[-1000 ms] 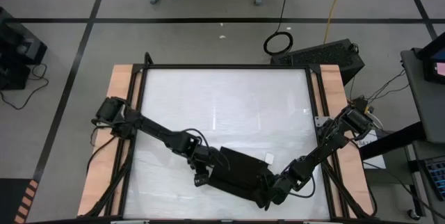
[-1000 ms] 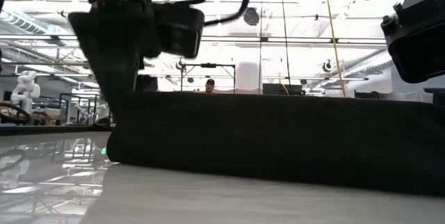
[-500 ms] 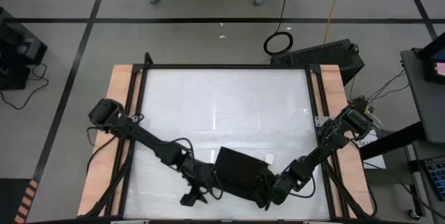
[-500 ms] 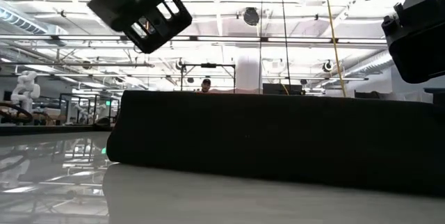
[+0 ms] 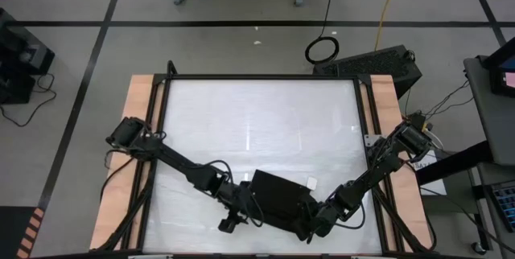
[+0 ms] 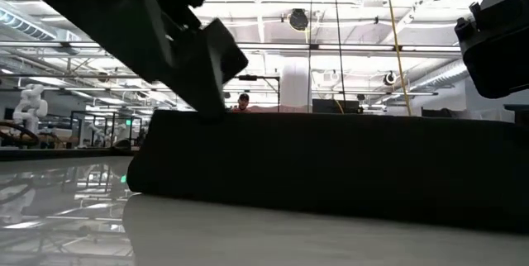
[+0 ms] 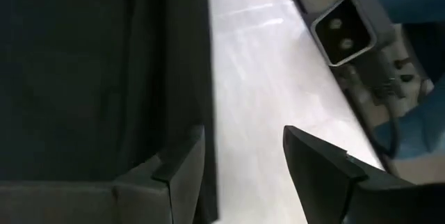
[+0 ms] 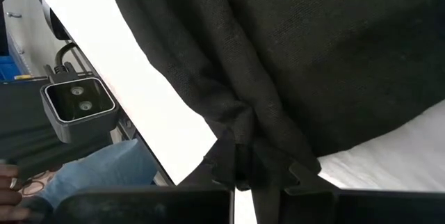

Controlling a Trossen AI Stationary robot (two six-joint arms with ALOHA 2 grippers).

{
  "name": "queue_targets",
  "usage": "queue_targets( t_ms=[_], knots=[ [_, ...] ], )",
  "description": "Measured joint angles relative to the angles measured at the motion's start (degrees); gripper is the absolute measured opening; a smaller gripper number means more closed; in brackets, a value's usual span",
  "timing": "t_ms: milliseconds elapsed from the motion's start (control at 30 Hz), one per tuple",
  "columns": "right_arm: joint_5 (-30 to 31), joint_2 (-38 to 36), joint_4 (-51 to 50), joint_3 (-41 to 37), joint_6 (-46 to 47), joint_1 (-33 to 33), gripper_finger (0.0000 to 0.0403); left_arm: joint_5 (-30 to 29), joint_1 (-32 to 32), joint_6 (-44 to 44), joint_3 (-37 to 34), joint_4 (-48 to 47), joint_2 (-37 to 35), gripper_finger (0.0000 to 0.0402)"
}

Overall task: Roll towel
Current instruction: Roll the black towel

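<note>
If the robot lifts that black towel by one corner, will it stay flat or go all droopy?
Probably droopy: the towel bunches into soft folds where the right tool pinches it. It looks thin, so likely light. Pushed, it would probably wrinkle rather than slide on the table.

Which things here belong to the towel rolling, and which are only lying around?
Job:
- towel
- left hand, open beside the towel
- right hand, shut on the towel

Lying about:
- cable coil on the floor
- small camera at the table edge
</note>
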Motion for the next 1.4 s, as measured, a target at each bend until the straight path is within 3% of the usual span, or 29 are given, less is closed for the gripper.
queue_targets(
  t_ms=[567,833,933,1067,1300,1400],
  knots=[
    [0.1,0.0,0.0,0.0,-0.1,0.0,0.0011,-0.2,2.2,5.6,0.0,-1.4,3.8,0.0201],
    [0.1,0.0,0.3,0.0,-0.1,0.0,0.0035,0.2,2.3,5.7,0.1,-1.3,4.9,0.0258],
    [0.1,0.1,0.6,0.0,-0.8,0.0,0.0043,0.1,2.3,5.8,0.1,-1.3,4.9,0.0259],
    [0.1,-0.2,1.9,-0.1,-3.7,0.0,0.0044,-1.0,2.8,5.7,0.1,-2.0,4.9,0.0213],
    [0.4,-5.2,-1.2,-0.3,-10.0,0.0,0.006,-1.4,4.3,7.0,0.1,-2.9,5.0,0.0049],
    [0.4,-8.7,-4.1,-0.3,-13.0,0.0,0.0081,-1.3,4.6,7.1,0.1,-3.0,5.0,0.0014]
  ],
)
